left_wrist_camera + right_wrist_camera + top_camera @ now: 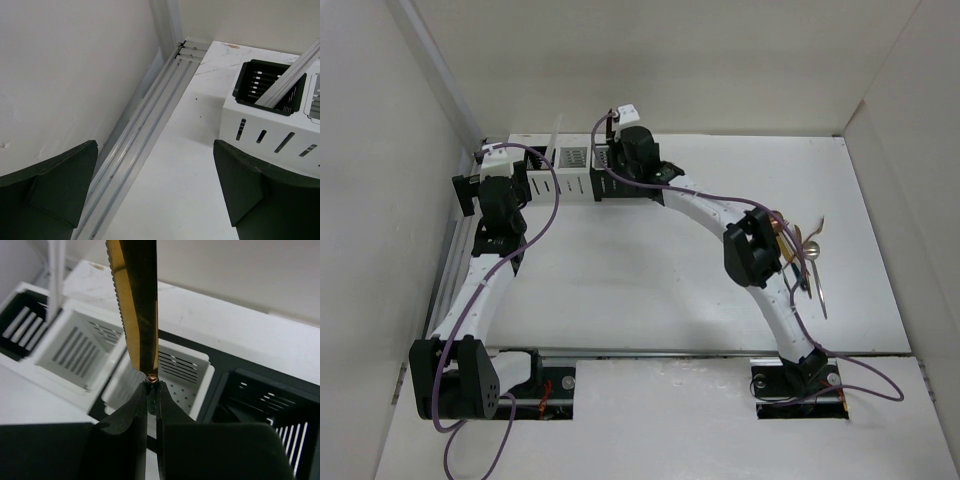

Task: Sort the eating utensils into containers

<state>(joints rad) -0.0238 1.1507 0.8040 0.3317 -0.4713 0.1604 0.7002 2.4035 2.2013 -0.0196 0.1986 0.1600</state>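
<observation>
Showing the bench from above, the top view places the row of square slotted plastic caddies (575, 185), white and black, against the back wall. The right arm (700, 205) arches across to them and the left arm (478, 290) reaches to the row's left end. A loose cluster of slim gold-copper utensils (805, 255) lies at the right, beside the right arm's elbow and well apart from the row.

Left wrist view: the left gripper (155, 170) stands fully spread and holds nothing. Beside it are the end white caddy (260, 125), thin white sticks (290, 75) leaning in its dark well, and an aluminium rail (150, 120) under the side wall, which leaves little room leftward.

Right wrist view: the right gripper (150, 387) is pinched tight on the end of a flat, gold-coloured, serrated metal knife (137, 305). The knife projects over the white compartments (170, 372); which one lies beneath its hidden tip is uncertain. It is probably light, stiff and slick. A grip across its flat faces suits it, though it may pivot. The compartment rims are the edges to clear.
</observation>
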